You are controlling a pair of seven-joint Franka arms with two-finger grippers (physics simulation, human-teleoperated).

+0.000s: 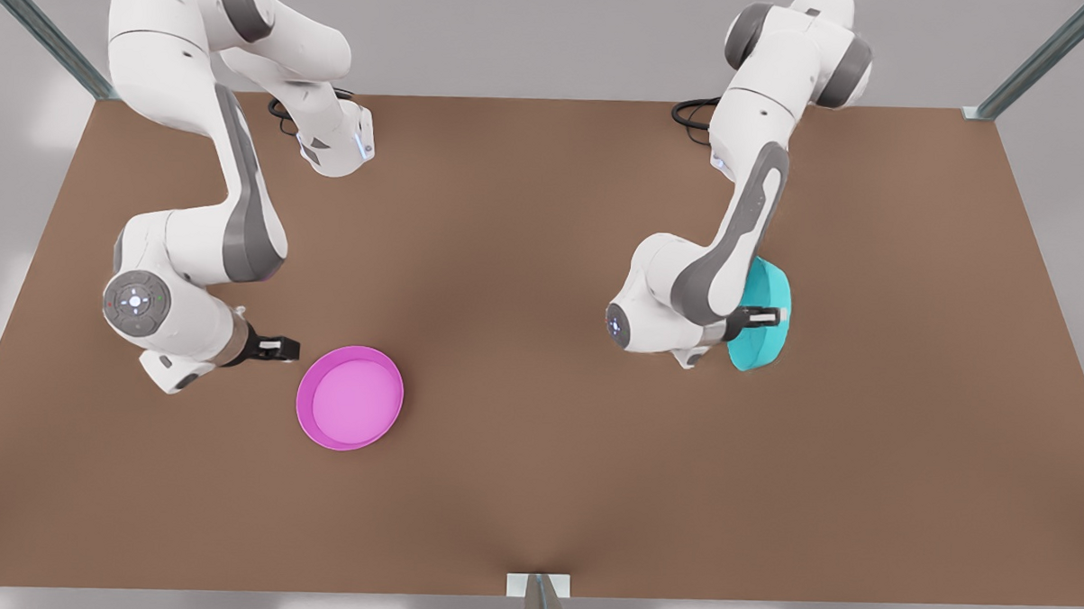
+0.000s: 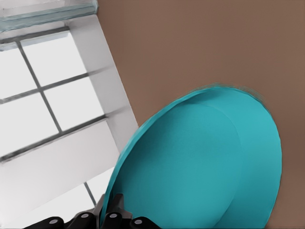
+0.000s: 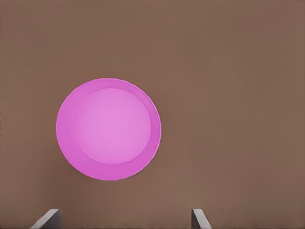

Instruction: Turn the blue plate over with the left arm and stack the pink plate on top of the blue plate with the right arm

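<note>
The blue plate [image 1: 767, 303] is lifted off the brown table and tilted steeply on edge at the front view's right. My left gripper [image 1: 763, 318] is shut on its rim. In the left wrist view the blue plate [image 2: 200, 167] shows a smooth turquoise face, with the left gripper [image 2: 112, 215] clamped on its rim. The pink plate [image 1: 350, 397] lies flat, hollow side up, at the front view's lower left. My right gripper [image 1: 281, 346] hovers just beside its rim, apart from it. The right wrist view looks down on the pink plate [image 3: 108, 129], beyond my open right gripper [image 3: 124, 220].
The brown table [image 1: 536, 485] has bare room in the middle between the two arms. Metal frame posts [image 1: 1047, 56] stand at the back corners, and a bracket [image 1: 538, 586] sits at the front edge. Black cables [image 1: 693, 116] lie by the arm bases.
</note>
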